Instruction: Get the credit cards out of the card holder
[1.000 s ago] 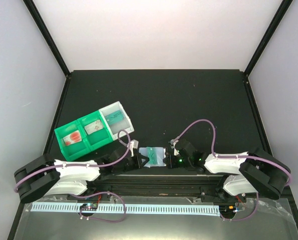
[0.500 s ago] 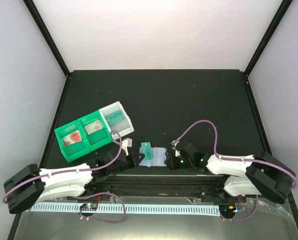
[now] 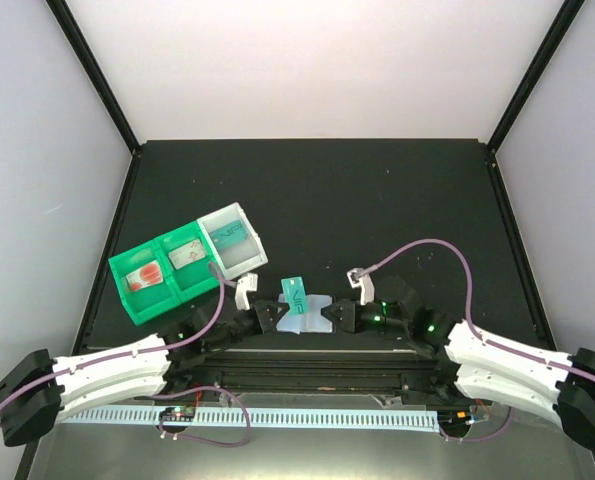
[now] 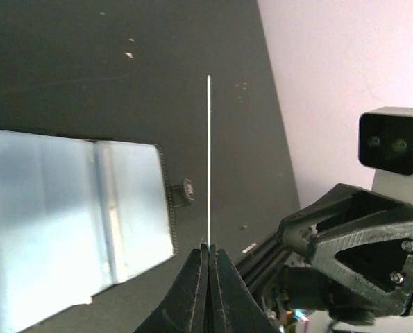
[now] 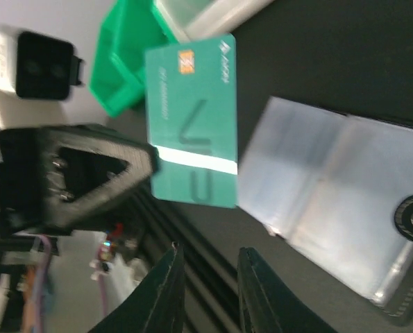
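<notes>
With the left claw (image 4: 208,253) pressed together on one edge of the teal credit card (image 5: 192,118), which stands on edge and fully clear of the card holder (image 5: 338,201), hold the pinch firm and carry the card up and away so its thin edge does not catch the sleeve lying open on the surface (image 3: 377,200) between the arms. The right claw (image 5: 209,267) is slightly spread with nothing between its fingers, just beside the holder, well placed to pin the sleeve if needed. The card shows an orange chip, a white stripe and a large V-like mark; the small print at its corner is probably a brand name but is too blurred to read.
</notes>
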Robot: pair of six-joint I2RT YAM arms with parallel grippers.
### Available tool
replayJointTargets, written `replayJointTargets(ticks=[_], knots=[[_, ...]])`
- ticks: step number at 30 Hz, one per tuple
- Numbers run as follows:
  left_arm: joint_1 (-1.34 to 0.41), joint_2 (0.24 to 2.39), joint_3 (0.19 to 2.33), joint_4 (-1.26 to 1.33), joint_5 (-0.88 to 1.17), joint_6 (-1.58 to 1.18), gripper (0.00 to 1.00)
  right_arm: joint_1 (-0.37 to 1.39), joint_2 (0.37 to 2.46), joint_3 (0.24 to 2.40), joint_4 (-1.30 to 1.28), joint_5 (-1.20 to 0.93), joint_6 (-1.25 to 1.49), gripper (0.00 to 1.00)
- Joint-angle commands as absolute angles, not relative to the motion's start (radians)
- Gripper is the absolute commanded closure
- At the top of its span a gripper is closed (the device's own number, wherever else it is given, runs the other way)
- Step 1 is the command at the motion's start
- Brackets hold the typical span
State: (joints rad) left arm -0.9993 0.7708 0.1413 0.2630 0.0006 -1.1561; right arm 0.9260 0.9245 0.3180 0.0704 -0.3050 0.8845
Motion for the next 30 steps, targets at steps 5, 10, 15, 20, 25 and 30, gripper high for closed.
replayJointTargets(ticks=[5,10,15,20,25,30], knots=[[-1.007,0.664,0.166,0.320,0.107,-1.149,0.98,0.931,0.798,0.305,0.151,-0.361,1.010,0.65],[-1.008,0.641,0.169,0.380,0.154,-1.157,0.98,0.931,0.815,0.308,0.200,-0.389,1.057,0.58],[-1.008,0.665,0.140,0.493,0.207,-1.191,0.98,0.931,0.843,0.299,0.269,-0.417,1.084,0.63],[-1.009,0.695,0.134,0.554,0.236,-1.200,0.99,0.931,0.863,0.292,0.316,-0.444,1.086,0.73],[-1.009,0.696,0.132,0.558,0.245,-1.198,0.99,0.931,0.847,0.265,0.367,-0.477,1.068,0.98],[-1.009,0.646,0.166,0.415,0.277,-1.134,0.79,0.931,0.801,0.270,0.290,-0.559,0.952,0.99]])
